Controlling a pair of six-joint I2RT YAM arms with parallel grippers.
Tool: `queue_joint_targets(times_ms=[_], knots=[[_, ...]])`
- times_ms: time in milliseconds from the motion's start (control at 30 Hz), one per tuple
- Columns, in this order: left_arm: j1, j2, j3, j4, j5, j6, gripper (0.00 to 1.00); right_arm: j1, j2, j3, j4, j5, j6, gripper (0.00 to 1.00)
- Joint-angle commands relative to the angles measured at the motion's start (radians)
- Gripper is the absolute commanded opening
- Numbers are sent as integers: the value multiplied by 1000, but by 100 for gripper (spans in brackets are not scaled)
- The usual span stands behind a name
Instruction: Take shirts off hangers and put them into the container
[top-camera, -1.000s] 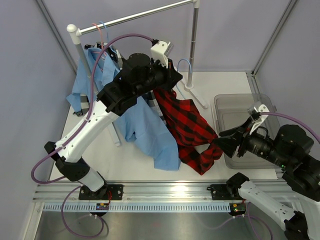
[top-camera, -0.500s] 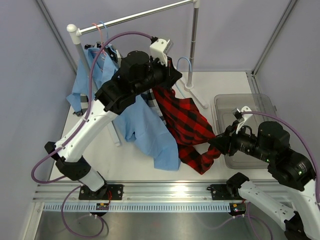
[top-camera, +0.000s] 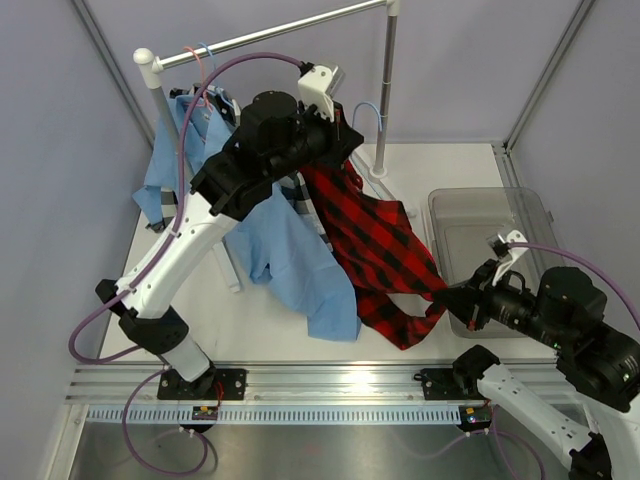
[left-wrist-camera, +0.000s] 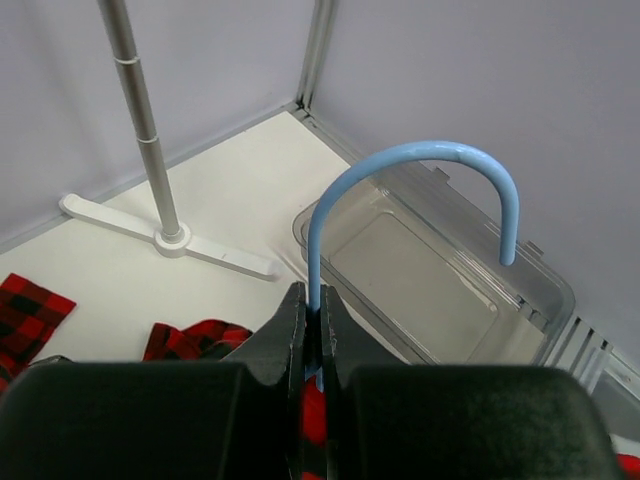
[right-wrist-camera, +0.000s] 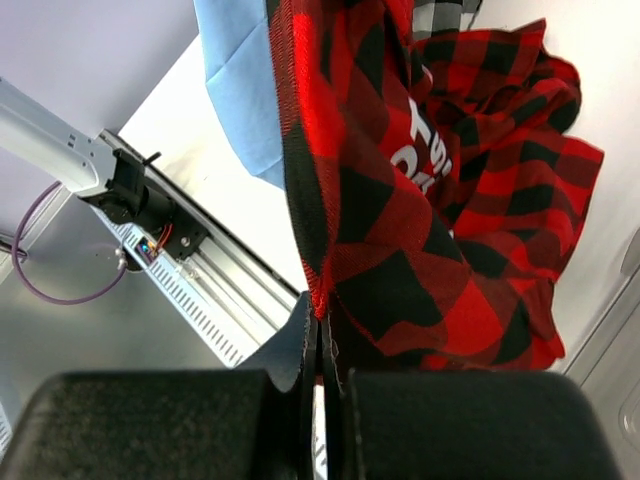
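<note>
My left gripper (top-camera: 345, 142) is shut on the stem of a light blue hanger (left-wrist-camera: 420, 160), held up in front of the rail; its hook (top-camera: 370, 112) curls up and to the right. The red-and-black plaid shirt (top-camera: 378, 240) hangs from it and stretches down to the right. My right gripper (top-camera: 450, 298) is shut on that shirt's lower edge (right-wrist-camera: 330, 300), just left of the container (top-camera: 520, 215). The light blue shirt (top-camera: 290, 250) hangs behind my left arm, with a bit of the check shirt (top-camera: 300, 197) beside it. Pink and blue hanger hooks (top-camera: 205, 55) sit on the rail.
The silver rail (top-camera: 270, 32) spans the back on two posts, and the right post's foot (left-wrist-camera: 165, 238) lies on the table near the container (left-wrist-camera: 450, 290). The aluminium base rail (right-wrist-camera: 200, 290) runs along the near edge. Grey walls close in the sides.
My right gripper has closed on the plaid shirt's lower edge and moved slightly down. The left gripper has lifted the hanger a little, pulling the shirt tauter.
</note>
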Motion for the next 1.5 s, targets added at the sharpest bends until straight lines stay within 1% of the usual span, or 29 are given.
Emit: queue_joint_targets(times_ms=[0,67,167,200,233,267,300,333,367,400,533,633,700,767,867,900,967,1033,1067,1167,1200,1267,1300,1333,1433,1467], knots=[[47,11,83,79,-26,24,0,4,-62,49,-106,2,57,0],[64,27,134,71,-23,16,0,4,-90,46,-146,-21,83,0],[79,56,207,59,40,-37,0,4,-144,7,-168,-34,123,0],[79,59,215,60,92,-59,0,4,-162,-13,-159,-49,131,0],[79,56,217,82,118,-109,0,4,-167,-39,-128,-57,140,0],[79,54,215,97,153,-140,0,4,-171,-99,-104,-67,162,0],[79,53,214,112,218,-172,0,3,-176,-131,-79,-95,174,0],[79,51,212,146,247,-229,0,4,-176,-180,-27,-107,180,0],[79,51,212,157,269,-244,0,3,-176,-198,-4,-120,195,0],[79,50,214,163,275,-252,0,3,-184,-207,13,-144,200,0],[88,42,237,131,186,-229,0,4,-239,-196,24,-170,254,0],[94,35,203,173,195,-274,0,3,-245,-207,21,-175,278,0],[93,42,197,192,223,-313,0,4,-244,-234,70,-209,306,0],[93,50,203,210,247,-350,0,4,-254,-285,110,-192,349,0],[93,42,174,289,341,-445,0,4,-235,-362,220,-193,409,0],[93,39,177,302,359,-487,0,3,-231,-385,273,-184,424,0],[93,27,189,349,390,-528,0,3,-245,-449,303,-132,461,0],[96,21,218,326,375,-522,0,4,-305,-475,303,-72,496,0],[101,21,262,306,349,-512,0,4,-398,-484,302,-31,511,0],[151,19,289,263,338,-499,0,3,-521,-456,198,30,533,0],[176,18,283,261,338,-499,0,3,-553,-424,130,34,536,0],[194,12,260,269,353,-519,0,1,-573,-396,69,34,541,0],[202,8,225,295,364,-530,0,0,-573,-388,33,31,544,0],[203,5,208,313,375,-541,0,0,-572,-386,29,28,541,0],[191,-8,154,362,431,-596,0,-3,-528,-409,93,8,522,0],[185,-15,140,370,472,-606,0,-3,-456,-417,135,-3,516,0]])
